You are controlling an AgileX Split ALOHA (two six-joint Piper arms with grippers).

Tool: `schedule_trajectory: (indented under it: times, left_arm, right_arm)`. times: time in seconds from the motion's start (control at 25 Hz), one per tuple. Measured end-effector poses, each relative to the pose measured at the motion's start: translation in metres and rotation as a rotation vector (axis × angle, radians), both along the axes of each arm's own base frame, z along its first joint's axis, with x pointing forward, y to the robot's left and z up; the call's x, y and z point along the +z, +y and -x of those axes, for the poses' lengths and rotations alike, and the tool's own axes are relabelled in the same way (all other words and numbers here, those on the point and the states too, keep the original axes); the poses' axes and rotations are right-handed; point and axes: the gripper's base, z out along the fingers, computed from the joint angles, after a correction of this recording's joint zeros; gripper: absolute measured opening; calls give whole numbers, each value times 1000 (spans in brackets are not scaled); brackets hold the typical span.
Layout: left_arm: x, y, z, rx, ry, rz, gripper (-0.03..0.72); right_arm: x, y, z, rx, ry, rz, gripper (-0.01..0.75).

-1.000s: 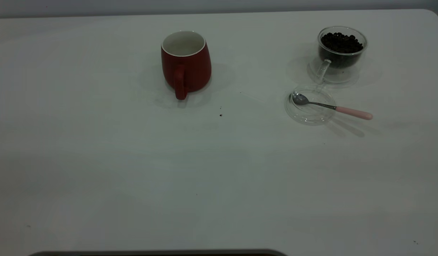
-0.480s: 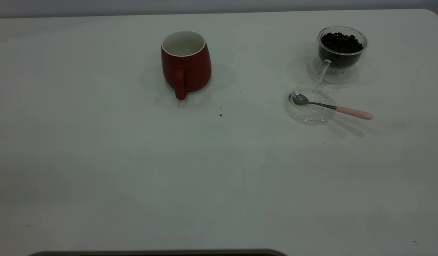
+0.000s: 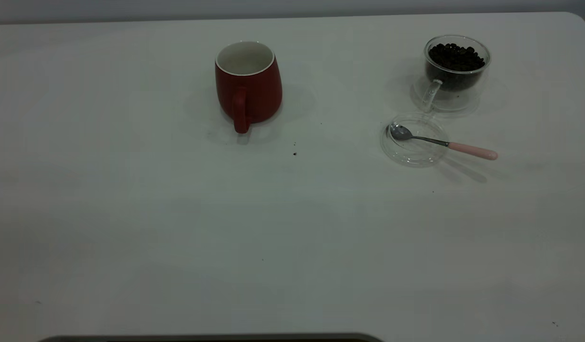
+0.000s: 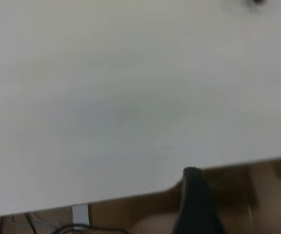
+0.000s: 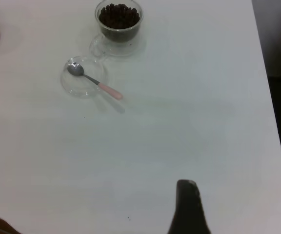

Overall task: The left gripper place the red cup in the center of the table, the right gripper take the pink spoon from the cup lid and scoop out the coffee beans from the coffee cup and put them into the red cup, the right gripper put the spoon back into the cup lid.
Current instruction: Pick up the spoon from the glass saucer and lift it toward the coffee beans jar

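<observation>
Nothing has moved since earlier. Pink spoon (image 3: 443, 142) lies bowl-in-lid (image 3: 411, 149), handle toward the table's right edge, well apart from right gripper (image 5: 188, 207); jaws open.

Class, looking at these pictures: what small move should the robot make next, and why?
Probably the left gripper should reach toward the red cup: it stands upright and empty, far back on the table, untouched, and the spoon lies on the lid.
</observation>
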Motion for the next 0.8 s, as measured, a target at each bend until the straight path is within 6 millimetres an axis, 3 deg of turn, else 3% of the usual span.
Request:
schedule_trajectory:
  times: [0.24,0.8]
  left_arm:
    - [-1,0,12,114,-85,7,569]
    - [-1,0,12,114,-84,4,569]
  right_arm:
    - [0,0,0,0,0,0,585]
    - [0,0,0,0,0,0,585]
